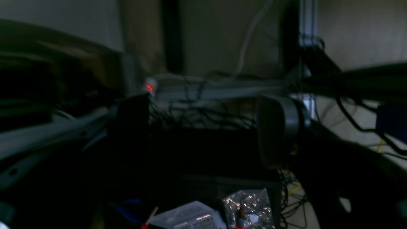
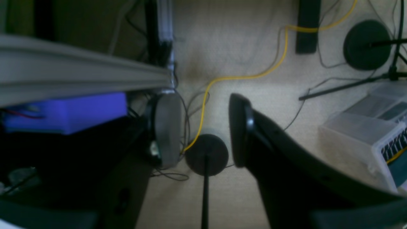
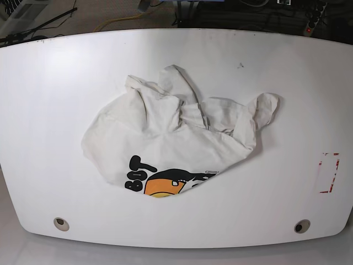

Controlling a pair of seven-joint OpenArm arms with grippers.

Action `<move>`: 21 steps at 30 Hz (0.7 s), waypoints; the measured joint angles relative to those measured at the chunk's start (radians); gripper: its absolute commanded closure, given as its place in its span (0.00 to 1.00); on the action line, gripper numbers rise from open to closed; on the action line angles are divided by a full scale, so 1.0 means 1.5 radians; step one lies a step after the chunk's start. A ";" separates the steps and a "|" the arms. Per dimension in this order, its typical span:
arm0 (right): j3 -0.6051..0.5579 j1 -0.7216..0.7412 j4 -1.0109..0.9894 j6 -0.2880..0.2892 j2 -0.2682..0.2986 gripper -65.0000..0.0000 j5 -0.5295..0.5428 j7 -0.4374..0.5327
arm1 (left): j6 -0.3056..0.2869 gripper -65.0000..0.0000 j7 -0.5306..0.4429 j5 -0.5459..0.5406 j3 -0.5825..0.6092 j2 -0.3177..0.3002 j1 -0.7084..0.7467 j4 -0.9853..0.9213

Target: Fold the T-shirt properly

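Left wrist view: the left gripper [image 1: 203, 127] hangs beside the rig frame among cables, jaws spread wide on nothing, moving but still away from the T-shirt, which is not visible here.

Right wrist view: the right gripper [image 2: 203, 127] points at the floor over a yellow cable [image 2: 254, 75], jaws apart and empty.

Base view: the T-shirt [image 3: 176, 143] lies crumpled mid-table [image 3: 49, 83], print partly showing at its near edge; folding seems not yet begun.

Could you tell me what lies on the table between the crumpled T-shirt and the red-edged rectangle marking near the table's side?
Nothing: in the base view, the white table is bare between the T-shirt and the red-edged marking.
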 measured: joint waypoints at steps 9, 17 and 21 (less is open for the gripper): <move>0.004 -0.067 0.163 0.066 0.009 0.64 0.102 -0.071 | 0.001 0.25 0.005 -0.152 -0.047 -0.007 0.093 0.153; 0.005 -0.021 0.200 0.072 0.008 0.64 0.106 -0.074 | -0.002 0.24 0.006 -0.173 -0.067 -0.005 0.081 0.181; 0.005 0.028 0.200 0.071 0.007 0.64 0.105 -0.078 | -0.002 0.24 0.004 -0.172 -0.067 -0.005 0.031 0.180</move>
